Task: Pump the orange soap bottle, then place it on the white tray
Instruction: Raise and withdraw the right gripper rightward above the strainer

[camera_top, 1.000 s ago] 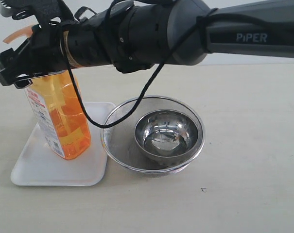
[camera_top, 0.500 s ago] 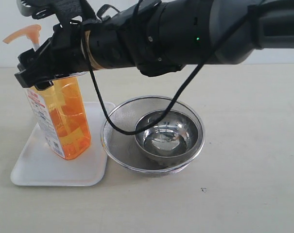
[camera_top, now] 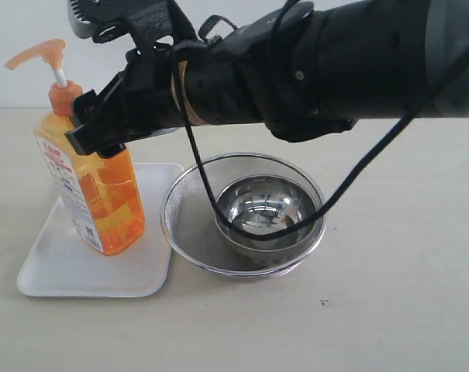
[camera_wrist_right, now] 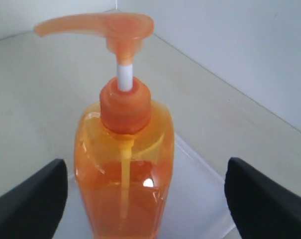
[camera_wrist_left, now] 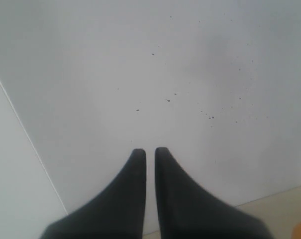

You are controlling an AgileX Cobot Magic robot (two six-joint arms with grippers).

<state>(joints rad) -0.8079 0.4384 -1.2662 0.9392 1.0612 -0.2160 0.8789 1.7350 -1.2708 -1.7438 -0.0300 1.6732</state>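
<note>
Pale beige surface (camera_top: 389, 310) runs under everything, with a plain white wall behind.

At far left, the white tray (camera_top: 63, 279) lies flat, and the orange soap bottle (camera_top: 102, 201) stands upright near its middle. The placing therefore looks done. The pump head (camera_top: 36, 54) sits raised on its white stem, and nothing shows whether it was pressed, so I cannot judge that step.

Just right of the bottle's shoulder hangs the right gripper (camera_top: 94, 132). Its wrist view shows the jaws wide apart, one on each side of the bottle and touching neither side. As I judge it, little is left except drawing this arm clear.

Further right, a round mesh strainer (camera_top: 187, 201) rests on the surface just beside the tray, with a steel bowl (camera_top: 269, 209) inside it. A black cable (camera_top: 203, 186) droops from the arm above them.

The left gripper (camera_wrist_left: 150, 152) appears only in its own wrist view. It faces the wall with its jaws nearly together and nothing between them.

Counted: one tray, one bottle, one strainer, one bowl, one cable, two grippers.
</note>
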